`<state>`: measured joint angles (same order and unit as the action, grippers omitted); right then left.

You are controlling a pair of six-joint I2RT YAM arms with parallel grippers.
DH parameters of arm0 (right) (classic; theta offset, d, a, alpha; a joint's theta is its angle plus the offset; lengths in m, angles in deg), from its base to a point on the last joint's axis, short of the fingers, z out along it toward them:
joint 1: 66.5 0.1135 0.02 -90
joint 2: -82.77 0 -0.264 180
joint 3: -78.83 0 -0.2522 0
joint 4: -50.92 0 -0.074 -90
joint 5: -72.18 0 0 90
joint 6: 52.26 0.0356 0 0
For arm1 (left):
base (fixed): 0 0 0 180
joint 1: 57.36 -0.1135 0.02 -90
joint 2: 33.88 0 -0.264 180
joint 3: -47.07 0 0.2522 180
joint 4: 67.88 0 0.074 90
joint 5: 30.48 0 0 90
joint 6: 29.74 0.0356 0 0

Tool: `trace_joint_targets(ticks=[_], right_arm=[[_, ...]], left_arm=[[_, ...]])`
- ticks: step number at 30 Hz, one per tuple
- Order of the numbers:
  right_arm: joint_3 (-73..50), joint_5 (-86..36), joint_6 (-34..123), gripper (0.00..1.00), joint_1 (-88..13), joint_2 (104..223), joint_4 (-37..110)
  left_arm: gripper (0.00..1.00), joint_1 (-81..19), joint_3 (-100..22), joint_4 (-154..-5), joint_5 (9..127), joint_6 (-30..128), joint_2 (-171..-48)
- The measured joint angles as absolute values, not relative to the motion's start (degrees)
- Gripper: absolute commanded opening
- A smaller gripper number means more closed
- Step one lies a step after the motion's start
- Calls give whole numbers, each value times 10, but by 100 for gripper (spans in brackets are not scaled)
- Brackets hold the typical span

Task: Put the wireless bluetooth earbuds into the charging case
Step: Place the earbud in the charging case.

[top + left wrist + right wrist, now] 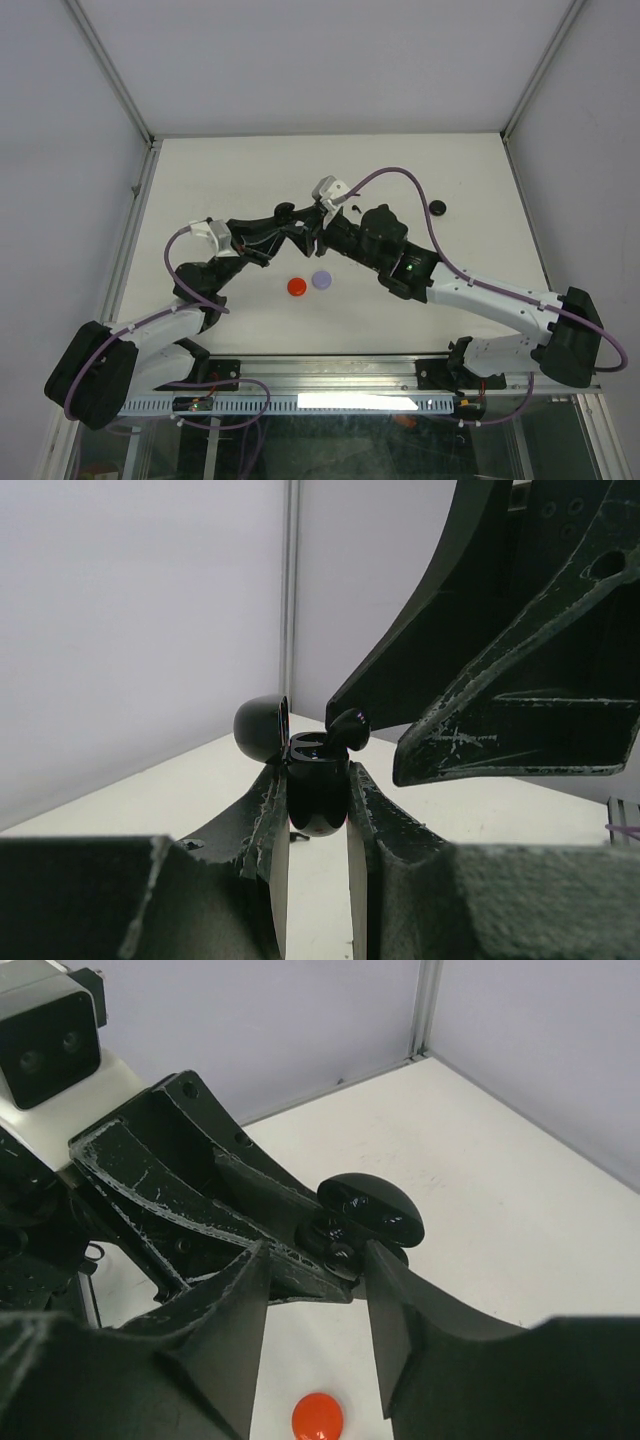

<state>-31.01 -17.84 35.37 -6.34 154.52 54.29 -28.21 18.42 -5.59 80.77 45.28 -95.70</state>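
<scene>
My left gripper is shut on the black charging case and holds it upright above the table, its lid swung open to the left. A black earbud sits at the case's open top, partly in a socket. A finger of my right gripper hangs just above it. In the right wrist view the right gripper is open. Its jaws straddle the earbud, which is close to the right fingertip. Both grippers meet at mid-table.
A red disc, also in the right wrist view, and a lilac disc lie on the white table below the grippers. A black disc lies at the back right. A small dark piece lies behind the grippers.
</scene>
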Motion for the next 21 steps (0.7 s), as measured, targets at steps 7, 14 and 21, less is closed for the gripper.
trace_joint_targets(ticks=[7, 14, 21], right_arm=[[-277, -182, 352, 59, -63, 1532, 460], [-247, -173, 317, 62, -74, 1505, 393], [-247, -138, 298, 62, -96, 1501, 347]], left_arm=[[0, -282, 205, -58, 804, 459, -954], [0, -282, 210, -67, 807, 460, -940], [0, -282, 210, -69, 829, 460, -937]])
